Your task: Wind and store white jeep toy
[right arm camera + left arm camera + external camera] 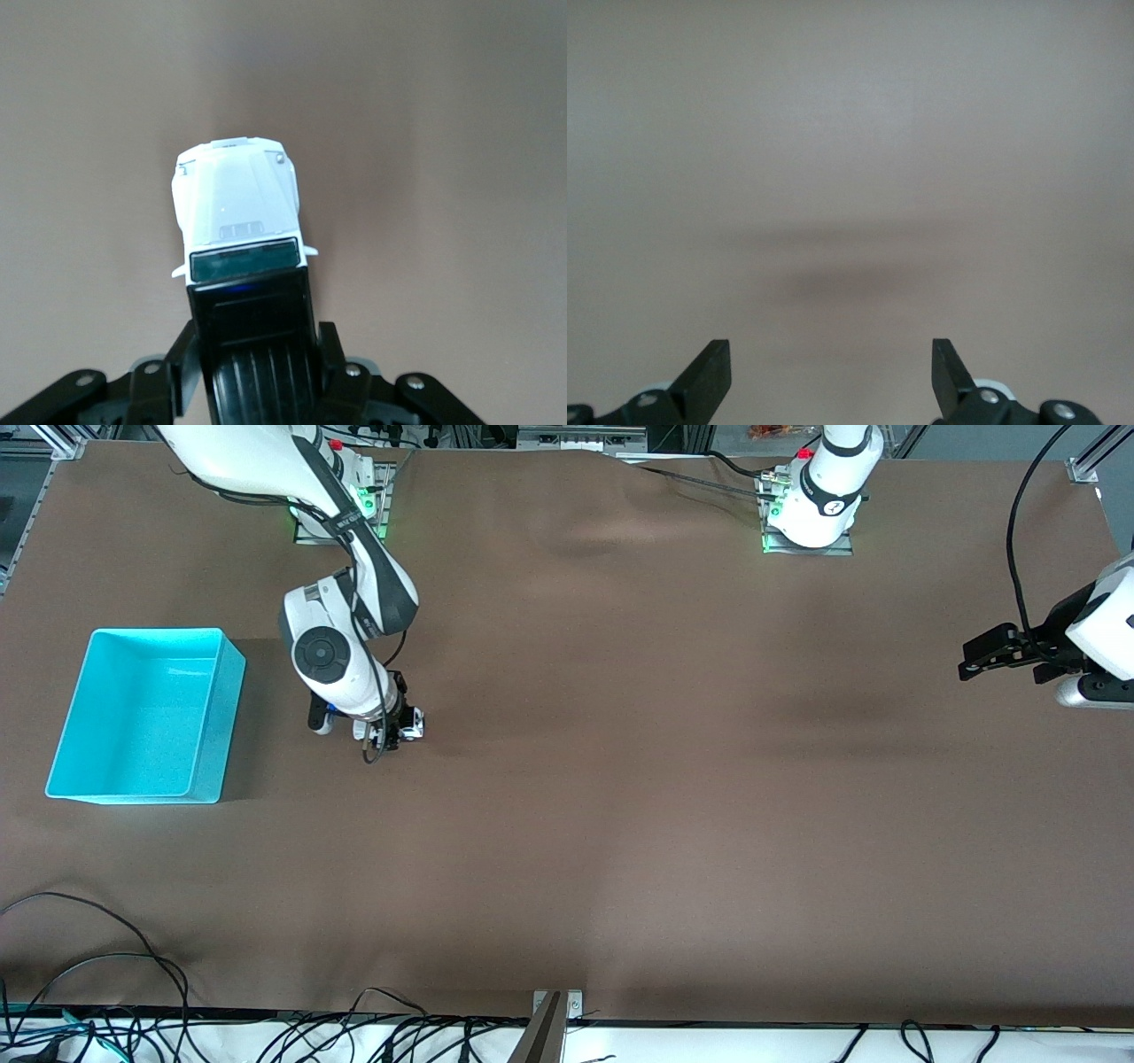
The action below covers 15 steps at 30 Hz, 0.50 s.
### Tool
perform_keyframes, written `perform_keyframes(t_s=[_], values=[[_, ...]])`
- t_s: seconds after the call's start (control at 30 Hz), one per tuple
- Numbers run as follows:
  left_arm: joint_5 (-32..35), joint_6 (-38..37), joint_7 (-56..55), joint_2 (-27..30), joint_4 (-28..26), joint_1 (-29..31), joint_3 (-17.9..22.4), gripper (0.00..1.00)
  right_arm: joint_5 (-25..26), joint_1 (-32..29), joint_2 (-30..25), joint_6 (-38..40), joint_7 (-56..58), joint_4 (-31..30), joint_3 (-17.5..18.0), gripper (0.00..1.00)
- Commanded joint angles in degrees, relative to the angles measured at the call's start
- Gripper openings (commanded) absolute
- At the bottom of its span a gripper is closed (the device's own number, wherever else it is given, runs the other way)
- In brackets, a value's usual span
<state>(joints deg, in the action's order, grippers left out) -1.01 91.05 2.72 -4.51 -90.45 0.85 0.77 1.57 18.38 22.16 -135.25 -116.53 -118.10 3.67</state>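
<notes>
The white jeep toy (237,204), with a white hood and black roof, sits between my right gripper's fingers (330,354). My right gripper (391,735) is shut on its black rear sides, low at the brown table, beside the turquoise bin (146,716) on the side toward the left arm's end. The jeep shows as a small white and black shape (411,729) at the fingertips. My left gripper (979,657) is open and empty, waiting above the table at the left arm's end. In the left wrist view (831,372) only bare table lies between its fingers.
The turquoise bin is open-topped and holds nothing. Cables (106,965) lie along the table edge nearest the front camera. The brown table (620,779) stretches between the two arms.
</notes>
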Motion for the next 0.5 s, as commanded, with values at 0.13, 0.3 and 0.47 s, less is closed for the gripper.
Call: perform_keyframes(t_s=[0.13,0.3,0.47], values=[[-1.6,-0.3,0.9,0.2,-0.3,0.0,0.5,1.0,1.1,-4.6,-8.1,7.6,9.3,-0.2,0.4,0.0],[-1.6,-0.3,0.9,0.2,-0.3,0.0,0.5,1.0,0.5,-7.0,-10.9,11.4,19.4,-0.6,0.4,0.0],[-1.6,-0.3,0.9,0.2,-0.3,0.0,0.5,1.0,0.4,-9.6,-13.5,15.7,29.6,-0.7,0.2,0.0]])
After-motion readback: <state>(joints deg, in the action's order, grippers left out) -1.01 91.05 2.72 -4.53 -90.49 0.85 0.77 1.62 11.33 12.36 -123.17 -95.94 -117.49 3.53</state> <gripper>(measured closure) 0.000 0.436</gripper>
